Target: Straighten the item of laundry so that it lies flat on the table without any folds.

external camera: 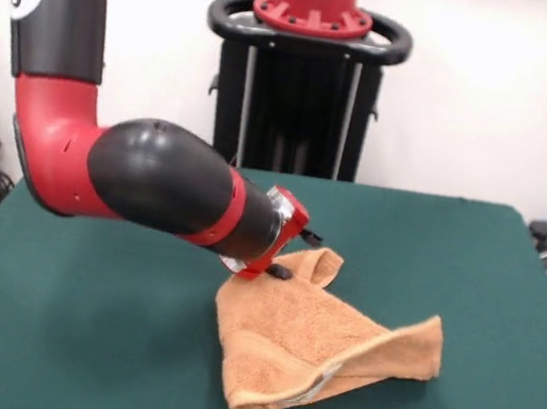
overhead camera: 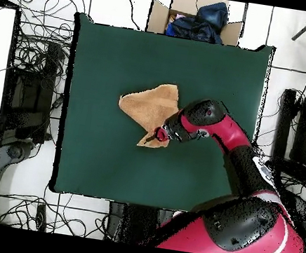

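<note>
Orange-tan towel [external camera: 320, 347] lies mid-table [external camera: 84, 341], bunched into a rough triangle, near edge doubled over. Gripper [external camera: 283, 266] sits at the towel's 11 o'clock corner in the front view; it is not pinching cloth. Risk: a weak pinch slips off the terry, or dragging shifts the whole towel, folds intact.

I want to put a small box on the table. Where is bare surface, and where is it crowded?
The table is bare over its whole left strip in the overhead view, along the edge nearest the cardboard box, and along the bottom edge left of the arm. It is crowded at the middle, where the folded towel lies with the pincer at its corner.
</note>
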